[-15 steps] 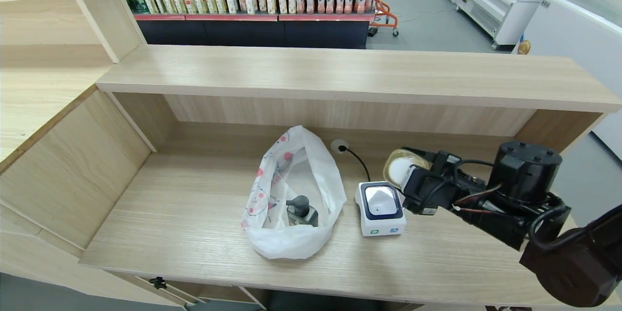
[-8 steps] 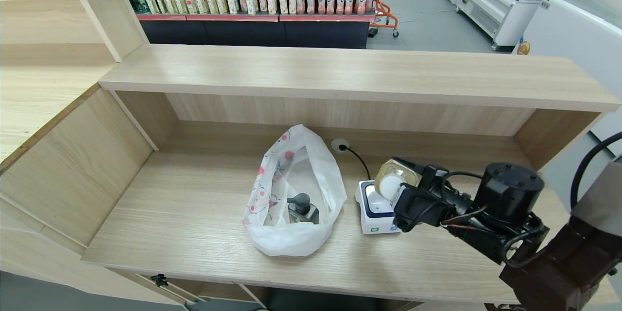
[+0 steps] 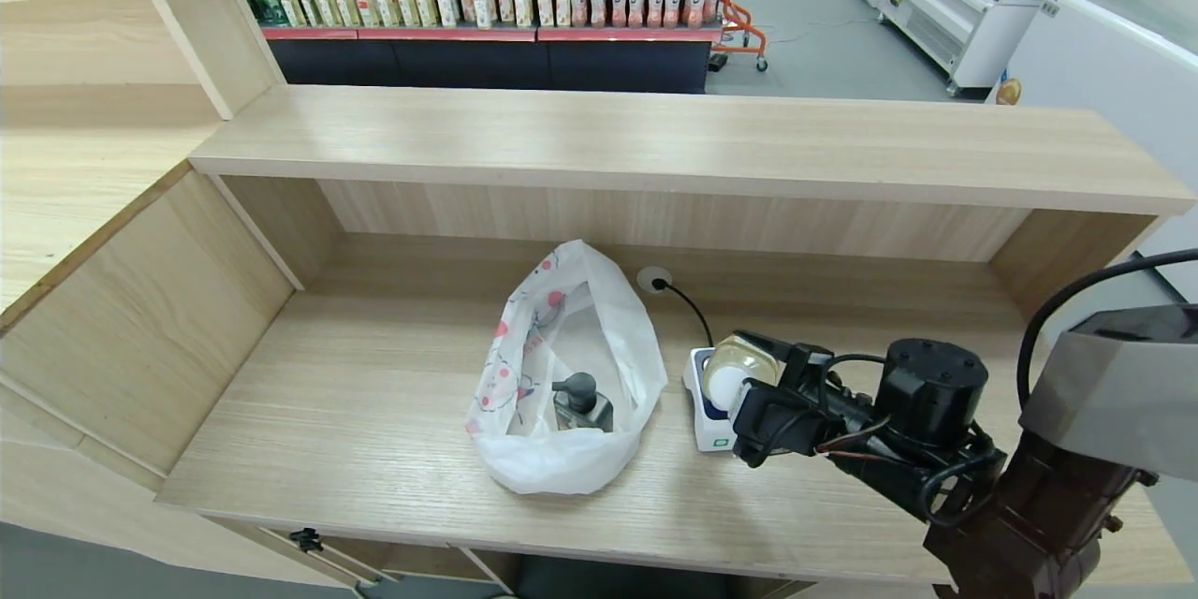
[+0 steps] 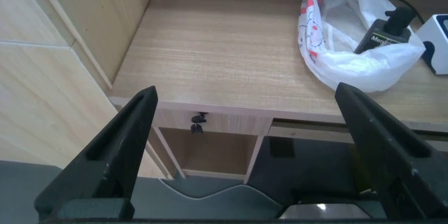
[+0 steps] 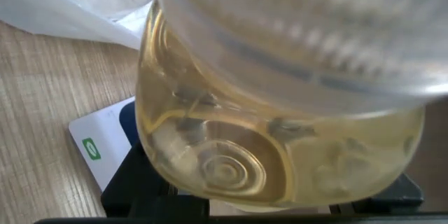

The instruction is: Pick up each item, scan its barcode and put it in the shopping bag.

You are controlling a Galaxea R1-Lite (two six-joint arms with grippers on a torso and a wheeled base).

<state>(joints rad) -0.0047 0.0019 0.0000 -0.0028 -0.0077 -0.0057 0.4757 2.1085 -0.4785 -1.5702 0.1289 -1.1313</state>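
I have the jar (image 3: pixel 736 363) clamped in my right fingers (image 3: pixel 754 374), which grip it by its glass body of yellowish liquid so the pale lid end sticks out past them. I hold it tipped over like this, I judge, so that some labelled face can be turned toward the window of the scanner (image 3: pixel 702 398). The jar hangs over the scanner's dark top and covers most of it from above, though I cannot tell whether glass touches it. From my right wrist the jar (image 5: pixel 280 112) looms close, with a white corner of the scanner (image 5: pixel 105 147) showing underneath on the wood. The scanner sits just right of the shopping bag (image 3: pixel 524 346), a sensible layout since a scanned item needs only a short carry leftward to drop in. The bag lies slumped on the desk (image 3: pixel 356 412) with its mouth gaping, and a dark pump bottle (image 3: pixel 580 402) already stands inside. A black cable (image 3: pixel 688 304) runs from the scanner to a hole at the far side of the desk. My right arm comes in low from the near right, forearm stretched out level over the desk and wrist aimed left. My left fingers (image 4: pixel 246 94) are spread wide with nothing between them, held off the near edge of the desk, looking over at the bag (image 4: pixel 350 63).
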